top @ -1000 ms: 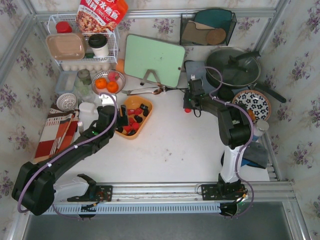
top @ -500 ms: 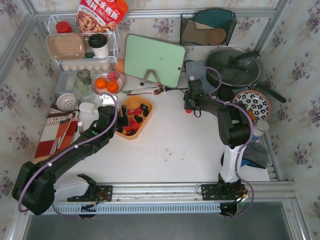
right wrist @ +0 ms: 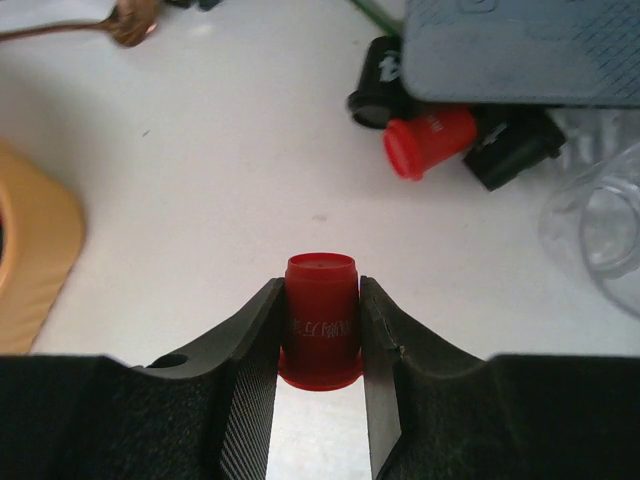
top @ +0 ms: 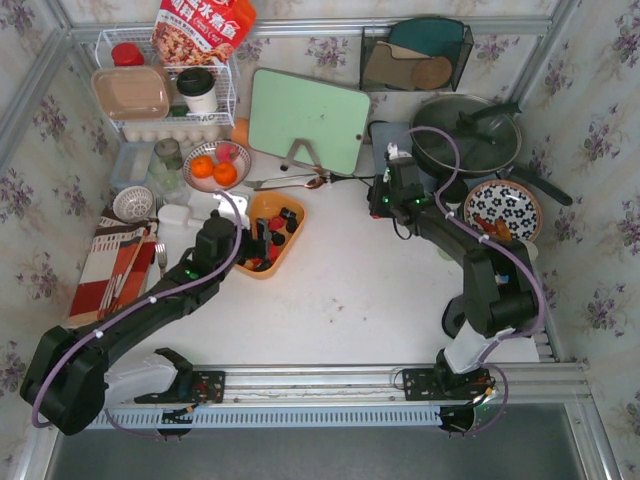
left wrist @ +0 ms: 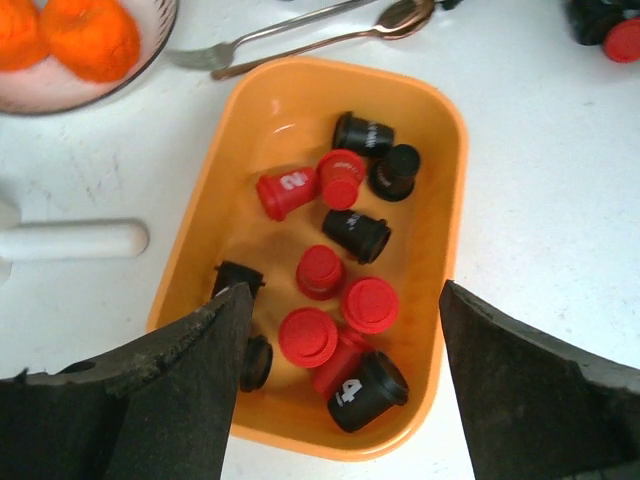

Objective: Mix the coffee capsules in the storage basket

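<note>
The orange storage basket (top: 292,237) lies left of the table's middle and holds several red and black coffee capsules. In the left wrist view I see the basket (left wrist: 280,130) with red capsules (left wrist: 320,270) and black capsules (left wrist: 357,235) mixed in it. My left gripper (top: 252,243) (left wrist: 342,300) is open, its jaws astride the basket's near end. My right gripper (top: 386,204) (right wrist: 320,285) is shut on a red capsule (right wrist: 320,310) over the white table. A loose red capsule (right wrist: 430,140) and two black ones (right wrist: 375,85) lie beyond it.
A bowl of oranges (top: 215,165), a spoon and fork (left wrist: 300,35) and a green cutting board (top: 308,120) lie behind the basket. A pan (top: 465,135), a patterned plate (top: 503,208), a grey pad (right wrist: 520,50) and a clear glass item (right wrist: 600,220) lie near the right gripper.
The right arm's elbow has swung to the right and its gripper has risen. The left gripper has moved a little nearer over the basket.
</note>
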You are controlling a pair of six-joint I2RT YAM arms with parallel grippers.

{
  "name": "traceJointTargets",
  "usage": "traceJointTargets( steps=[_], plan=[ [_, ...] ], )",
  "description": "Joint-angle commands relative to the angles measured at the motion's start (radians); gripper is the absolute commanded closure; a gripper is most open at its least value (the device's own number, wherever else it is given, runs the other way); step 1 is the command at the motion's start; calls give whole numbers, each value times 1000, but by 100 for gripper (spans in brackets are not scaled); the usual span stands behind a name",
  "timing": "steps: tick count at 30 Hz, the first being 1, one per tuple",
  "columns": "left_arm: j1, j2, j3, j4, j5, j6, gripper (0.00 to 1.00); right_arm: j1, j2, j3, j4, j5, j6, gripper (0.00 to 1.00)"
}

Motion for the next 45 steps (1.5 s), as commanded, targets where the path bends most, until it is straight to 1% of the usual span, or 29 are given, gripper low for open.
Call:
traceJointTargets(
  steps=[1,5,11,14,18,22,25,27,32,35,39,43,45],
  plan=[
    [-38,2,-22,168,79,134,22,46,-97,-63,61,-43,30,75],
    [-91,10,-56,279,103,233,21,103,-198,-127,95,-36,47,75],
    [-154,29,-80,381,151,336,21,162,-320,-189,130,-37,56,75],
    [-177,34,-107,460,197,383,21,173,-379,-222,155,-31,55,75],
    [-197,39,-128,527,264,420,21,175,-453,-278,205,-23,58,75],
    [-223,53,-153,630,302,467,21,184,-494,-322,248,-73,68,75],
    [-238,73,-172,701,333,505,21,200,-518,-353,274,-97,47,75],
    [-251,85,-172,712,348,539,21,213,-534,-377,287,-102,28,75],
    [-287,93,-174,727,417,632,21,224,-578,-441,347,-168,8,75],
    [-295,95,-182,757,452,652,20,228,-609,-489,388,-198,1,75],
    [-309,99,-178,740,521,696,20,228,-658,-553,435,-247,-4,75],
    [-328,114,-167,738,530,716,20,228,-690,-585,448,-298,-8,75],
    [-334,123,-160,736,534,726,20,269,-703,-595,453,-306,-10,75]
  ],
)
